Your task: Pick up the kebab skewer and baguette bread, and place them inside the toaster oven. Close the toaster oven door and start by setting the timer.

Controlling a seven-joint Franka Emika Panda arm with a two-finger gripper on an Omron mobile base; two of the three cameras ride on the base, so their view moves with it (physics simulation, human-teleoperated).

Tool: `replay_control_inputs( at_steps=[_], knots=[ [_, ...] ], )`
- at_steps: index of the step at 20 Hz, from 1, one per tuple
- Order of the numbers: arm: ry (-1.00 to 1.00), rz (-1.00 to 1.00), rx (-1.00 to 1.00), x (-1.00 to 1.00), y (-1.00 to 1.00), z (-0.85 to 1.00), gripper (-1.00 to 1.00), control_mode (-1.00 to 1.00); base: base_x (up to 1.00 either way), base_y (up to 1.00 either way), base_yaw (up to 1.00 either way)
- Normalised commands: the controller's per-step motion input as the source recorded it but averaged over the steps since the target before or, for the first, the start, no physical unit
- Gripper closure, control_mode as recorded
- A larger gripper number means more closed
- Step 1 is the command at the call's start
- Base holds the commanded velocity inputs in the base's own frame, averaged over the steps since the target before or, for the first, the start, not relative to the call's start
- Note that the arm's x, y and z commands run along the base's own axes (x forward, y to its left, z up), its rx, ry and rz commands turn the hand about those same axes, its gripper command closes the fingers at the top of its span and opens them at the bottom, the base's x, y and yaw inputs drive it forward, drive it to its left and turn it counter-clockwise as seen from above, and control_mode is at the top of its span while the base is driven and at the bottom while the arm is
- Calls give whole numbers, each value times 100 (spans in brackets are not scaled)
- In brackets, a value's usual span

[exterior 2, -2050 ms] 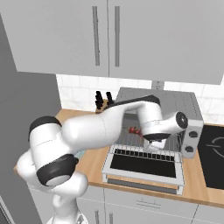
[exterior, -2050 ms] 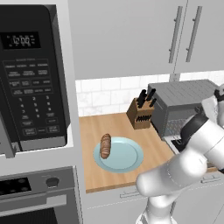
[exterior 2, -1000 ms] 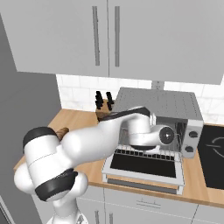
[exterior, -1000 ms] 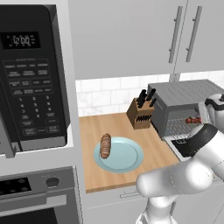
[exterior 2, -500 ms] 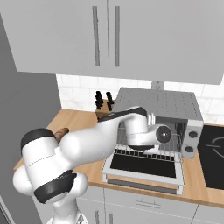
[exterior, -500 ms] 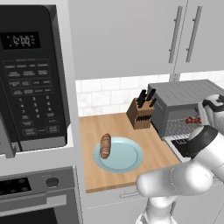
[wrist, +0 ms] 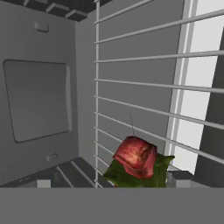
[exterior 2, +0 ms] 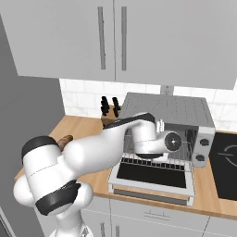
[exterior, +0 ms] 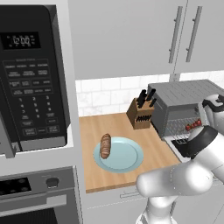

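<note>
**Toaster oven** (exterior: 183, 94). Silver box with a ribbed top. The pincer (exterior: 202, 119) reaches into its mouth.
- Risk: pulling out carelessly could knock the wrist against the upper frame or drag the wire rack (wrist: 140, 87) forward.

**Oven door** (exterior 2: 152, 176). Dropped flat, lying below and in front of the pincer.
- Risk: the arm crosses over it. Lifting it before the arm is clear and the loaf is in would jam it against the arm.

**Plate** (exterior: 129, 157). On the counter, well away from the pincer, in front of the knife block (exterior: 141, 117) and a little to its left.

**Bread** (exterior: 105, 145). Lies on the plate's far edge, well apart from the pincer and not yet moved.
- Risk: a stubby round loaf may roll or slip if it is pinched off-centre.

**Skewer** (wrist: 138, 157). Inside the oven, at the rack and just ahead of the pincer. A red chunk on green faces the hand camera.
- Pincer state: cannot tell whether it is spread or pinching the stick.
- Risk: if the stick is resting loose, a thin stick could slip between the bars or be pulled out as the hand withdraws.

**Views.**
- Hand view: gives the oven's inside, its rack bars and the chunk close up.
- Left base view: gives the plate and the loaf.
- Right base view: gives the flat door and the knobs (exterior 2: 202, 143).
</note>
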Motion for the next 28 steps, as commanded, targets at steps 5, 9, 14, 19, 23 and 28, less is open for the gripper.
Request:
replay_control_inputs(
  at_steps=[5, 9, 14, 19, 23, 28],
  knots=[
    [4, 0, 0, 0, 0, 14, -100, -100, 0, 0, 0],
    [18, 0, 0, 0, 0, 17, -100, -100, 0, 0, 0],
    [8, 0, 0, 15, 0, 11, -100, -100, 0, 0, 0],
    [1, -2, 0, -59, 10, 7, -100, -100, 0, 0, 0],
    [17, -1, 0, -97, 38, 17, -100, -100, 0, 0, 0],
    [17, 7, -1, -24, 83, 40, -100, -100, 0, 0, 0]
  ],
)
